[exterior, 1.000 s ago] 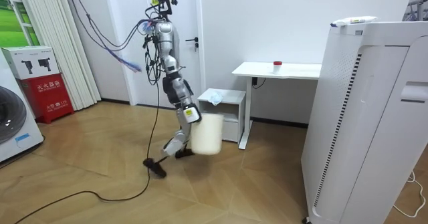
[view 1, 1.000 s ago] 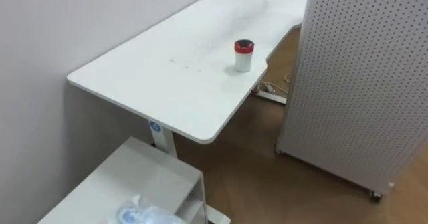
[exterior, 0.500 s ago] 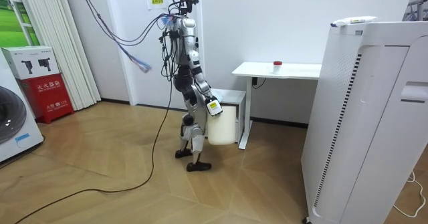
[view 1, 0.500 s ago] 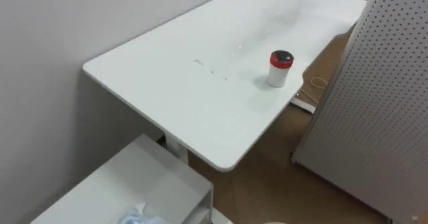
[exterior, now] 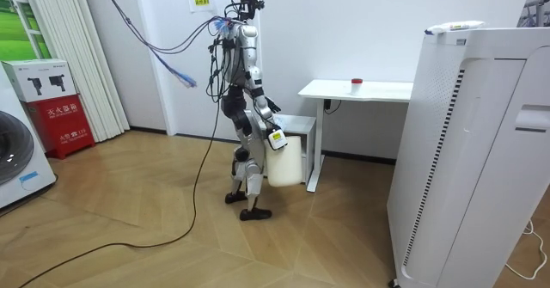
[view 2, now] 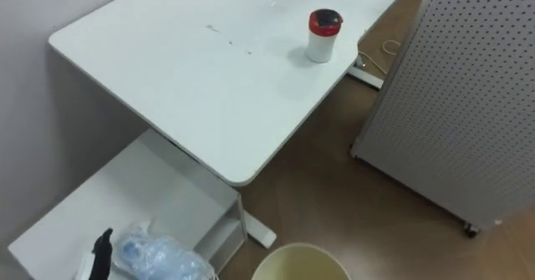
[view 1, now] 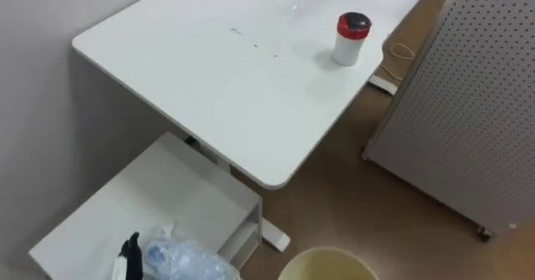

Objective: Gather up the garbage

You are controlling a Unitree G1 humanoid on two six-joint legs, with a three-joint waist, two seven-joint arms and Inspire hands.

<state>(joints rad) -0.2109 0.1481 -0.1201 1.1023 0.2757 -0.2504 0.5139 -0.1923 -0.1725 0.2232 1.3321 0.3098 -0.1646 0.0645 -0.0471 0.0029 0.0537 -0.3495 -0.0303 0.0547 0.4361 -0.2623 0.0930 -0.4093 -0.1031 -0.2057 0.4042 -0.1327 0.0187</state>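
A crumpled clear-and-blue plastic wad (view 1: 185, 262) lies on the low white cabinet (view 1: 159, 201), at the lower left of the eye views; it also shows as plastic wad (view 2: 157, 257). My left hand (view 1: 129, 251) rises just left of it with a dark finger straight up, not touching it; in the room view my left hand (exterior: 274, 109) reaches out over the cabinet. My right hand (exterior: 273, 137) hangs at my hip, curled on the rim of a cream bin (exterior: 284, 161). The bin's round rim (view 1: 328, 263) shows at the bottom edge.
A white desk (view 1: 209, 71) stands over the cabinet's far side, with a red-lidded white cup (view 1: 350, 38) on it. A white perforated panel (view 1: 476, 104) on casters stands at the right. Wooden floor (view 1: 359, 205) lies between. I stand before the cabinet (exterior: 296, 125).
I walked up to the cabinet and stopped. The head camera tipped down, so the bin's rim came into view. My left hand rose beside the wad.
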